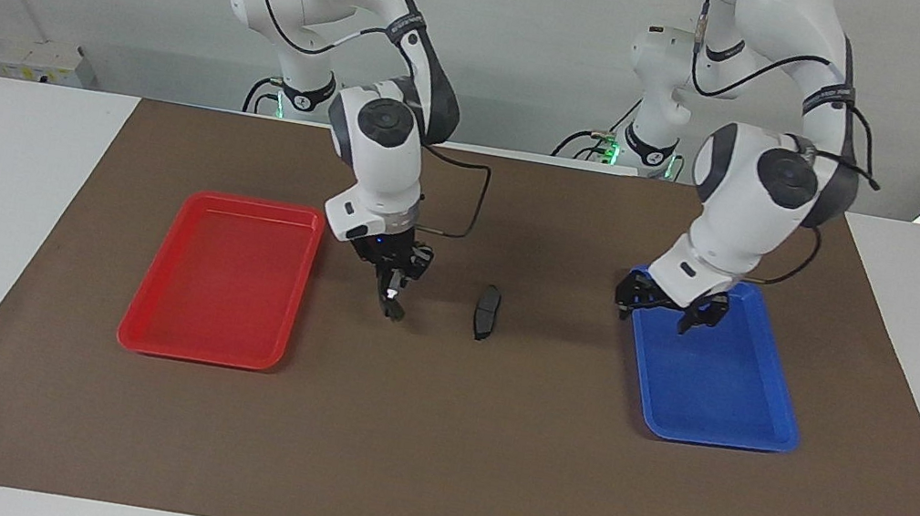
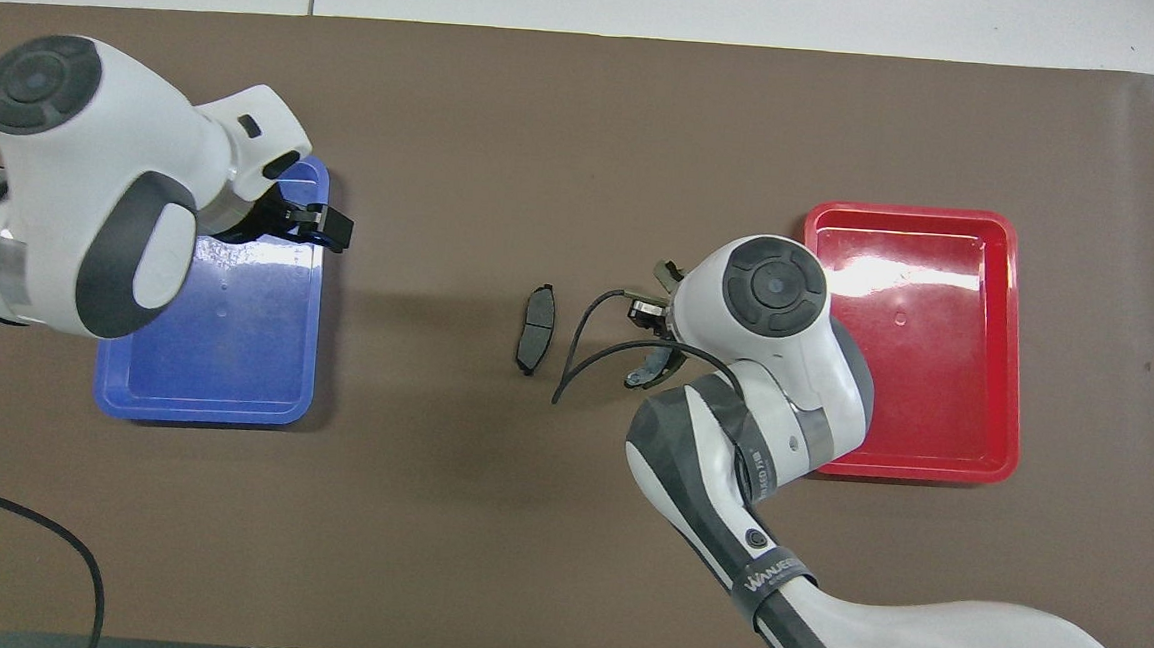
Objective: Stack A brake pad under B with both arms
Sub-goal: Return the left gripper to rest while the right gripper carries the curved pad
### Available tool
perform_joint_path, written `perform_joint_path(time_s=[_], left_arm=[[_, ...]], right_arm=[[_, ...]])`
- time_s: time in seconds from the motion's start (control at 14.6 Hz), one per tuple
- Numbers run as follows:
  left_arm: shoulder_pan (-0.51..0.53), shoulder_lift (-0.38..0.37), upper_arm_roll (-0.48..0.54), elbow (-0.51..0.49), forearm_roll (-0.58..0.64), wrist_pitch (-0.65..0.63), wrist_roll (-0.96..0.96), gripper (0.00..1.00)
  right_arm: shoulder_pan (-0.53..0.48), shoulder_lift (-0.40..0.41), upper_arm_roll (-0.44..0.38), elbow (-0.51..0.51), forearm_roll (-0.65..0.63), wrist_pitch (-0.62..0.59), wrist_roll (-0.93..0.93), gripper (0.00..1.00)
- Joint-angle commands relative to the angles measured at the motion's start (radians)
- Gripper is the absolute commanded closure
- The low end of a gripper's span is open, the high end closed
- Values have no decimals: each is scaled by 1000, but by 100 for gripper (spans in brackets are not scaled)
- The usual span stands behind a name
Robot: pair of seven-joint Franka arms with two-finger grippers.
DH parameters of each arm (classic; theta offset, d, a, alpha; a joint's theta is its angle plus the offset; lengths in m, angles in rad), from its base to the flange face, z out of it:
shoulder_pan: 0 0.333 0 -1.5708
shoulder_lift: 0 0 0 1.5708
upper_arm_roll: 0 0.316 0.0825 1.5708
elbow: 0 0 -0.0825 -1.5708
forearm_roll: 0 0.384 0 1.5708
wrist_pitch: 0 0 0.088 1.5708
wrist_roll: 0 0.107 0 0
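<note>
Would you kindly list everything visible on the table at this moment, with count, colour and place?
A brake pad: one, dark grey, flat on the mat between the trays.
B: one, black with a silvery glint, held above the mat beside A brake pad.
Red tray: one, right arm's end.
Blue tray: one, left arm's end.
Mat: one, brown, covering the table.
Right pincer: shut on B.
Left pincer: open, over the blue tray's rim.

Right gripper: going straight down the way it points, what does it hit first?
Probably the brown mat, beside A brake pad toward the right arm's end; B, clamped in the right gripper, would touch first. Depth is unclear.
</note>
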Motion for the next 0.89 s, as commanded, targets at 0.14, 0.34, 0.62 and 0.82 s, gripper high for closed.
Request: perform_joint_path(time_s=[0.14, 0.34, 0.62, 0.82], left_arm=[[152, -42, -9, 95, -8, -165, 203, 0], [197, -97, -7, 95, 0, -217, 234, 0], [220, -154, -7, 95, 41, -283, 237, 0], [263, -176, -7, 94, 43, -303, 321, 0]], right_arm=[[62, 126, -3, 150, 58, 38, 29, 100], [79, 178, 15, 199, 49, 40, 15, 100], [108, 207, 17, 213, 46, 61, 6, 100], [115, 213, 17, 213, 27, 59, -6, 100]])
